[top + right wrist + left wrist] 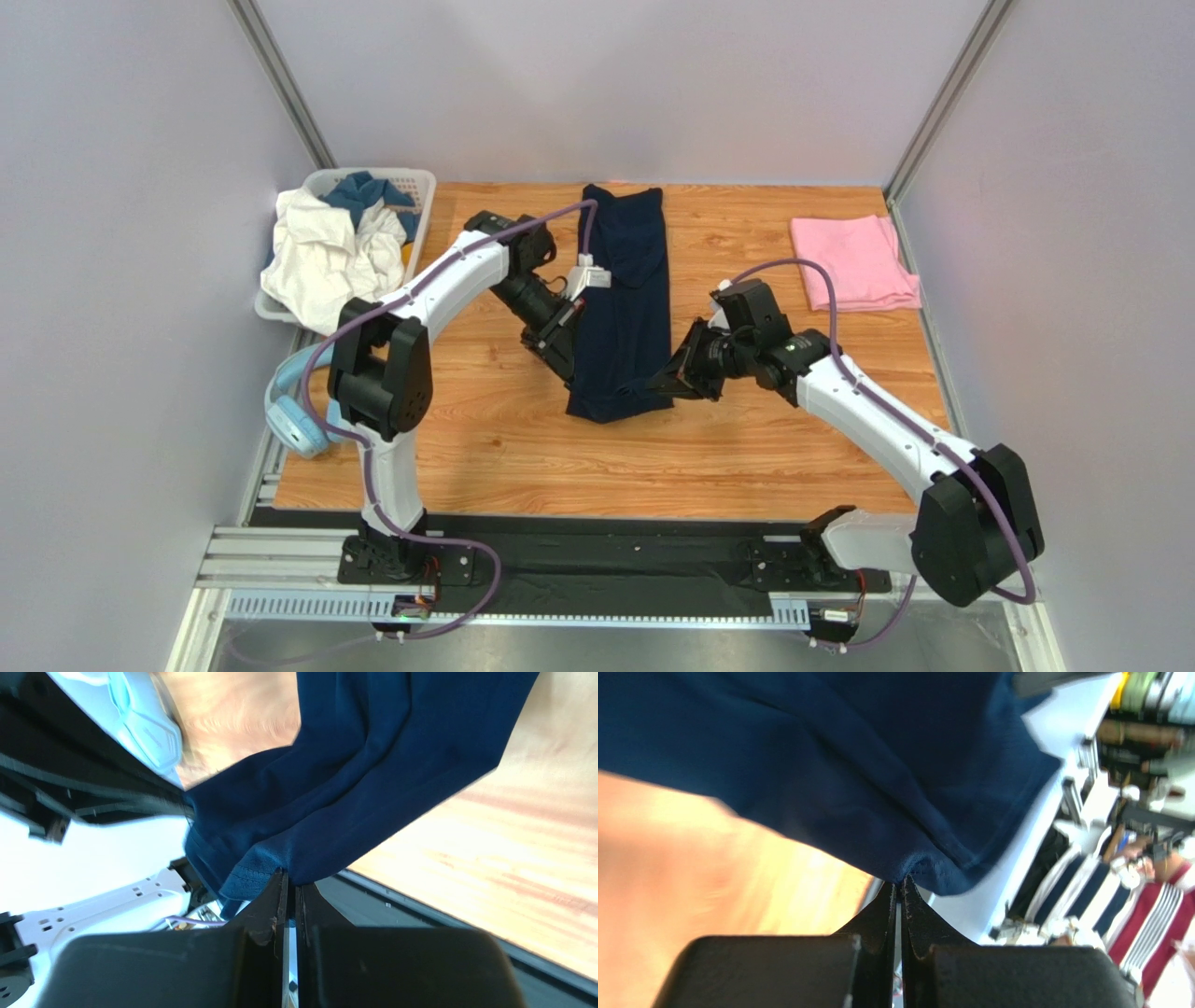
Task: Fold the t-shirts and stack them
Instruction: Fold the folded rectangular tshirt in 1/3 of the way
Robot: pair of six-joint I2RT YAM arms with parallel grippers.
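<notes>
Left arm bent inward, left fingers tight on navy t-shirt; right arm and right fingers likewise.

navy t-shirt: is showing soft, matt knit cloth with a stitched hem.
pink t-shirt: is looking like smooth matt cloth, right of the navy t-shirt.
table: is showing wood grain with a faint sheen.
left gripper: is showing matt black plastic, faintly scuffed.
basket: is showing white slotted plastic, left of the navy t-shirt.
headphones: are gleaming as glossy light-blue plastic.
rail: is showing ribbed bare metal.
</notes>
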